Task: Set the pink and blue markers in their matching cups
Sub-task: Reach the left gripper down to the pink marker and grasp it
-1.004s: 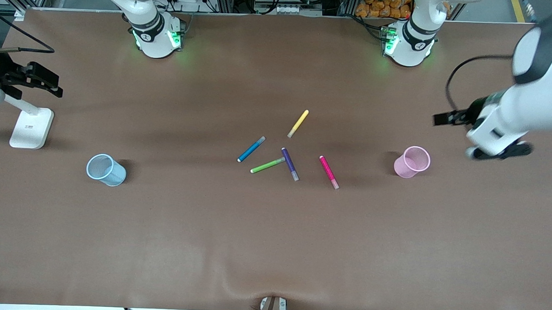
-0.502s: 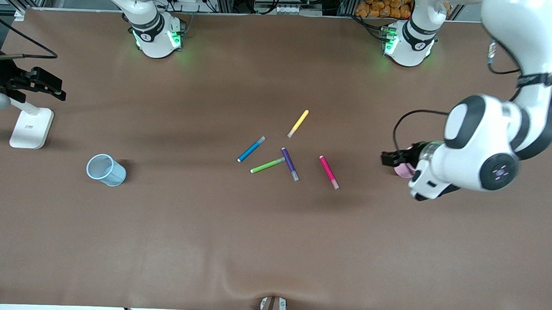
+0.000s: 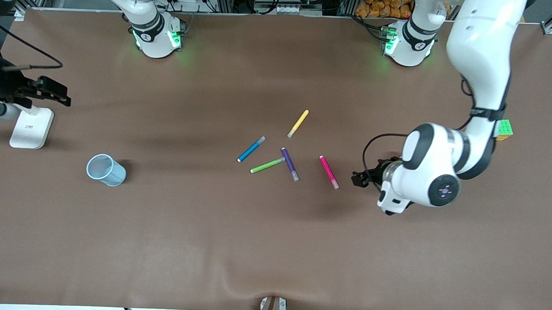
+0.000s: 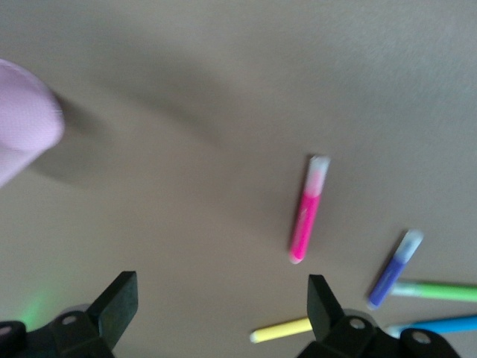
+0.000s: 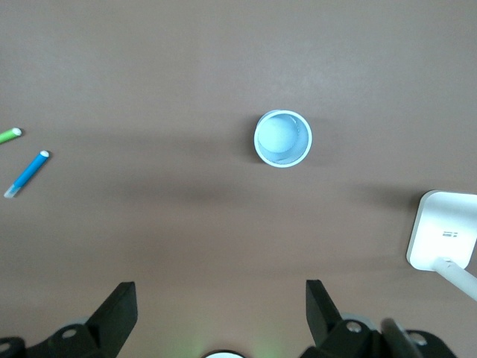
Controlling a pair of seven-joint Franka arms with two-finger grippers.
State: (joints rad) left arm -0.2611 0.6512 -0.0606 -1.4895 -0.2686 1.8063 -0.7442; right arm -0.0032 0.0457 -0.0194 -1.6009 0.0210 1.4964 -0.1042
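Note:
The pink marker (image 3: 329,172) lies on the table and also shows in the left wrist view (image 4: 307,212). The blue marker (image 3: 251,149) lies among the other pens and shows in the right wrist view (image 5: 28,174). The pale blue cup (image 3: 105,169) stands upright toward the right arm's end (image 5: 282,139). The pink cup is hidden by the left arm in the front view; its side shows in the left wrist view (image 4: 22,138). My left gripper (image 3: 359,179) (image 4: 221,289) is open and empty over the table between the pink cup and the pink marker. My right gripper (image 3: 55,93) (image 5: 220,294) is open and empty, high above the table beside the blue cup.
A yellow pen (image 3: 298,123), a green pen (image 3: 267,165) and a dark purple pen (image 3: 290,164) lie between the blue and pink markers. A white stand (image 3: 31,126) sits at the right arm's end. A colour cube (image 3: 505,129) lies at the left arm's end.
The left arm has swung in from the left arm's end of the table, passed over the pink cup and now hides it. The right gripper has shifted slightly toward the table's middle.

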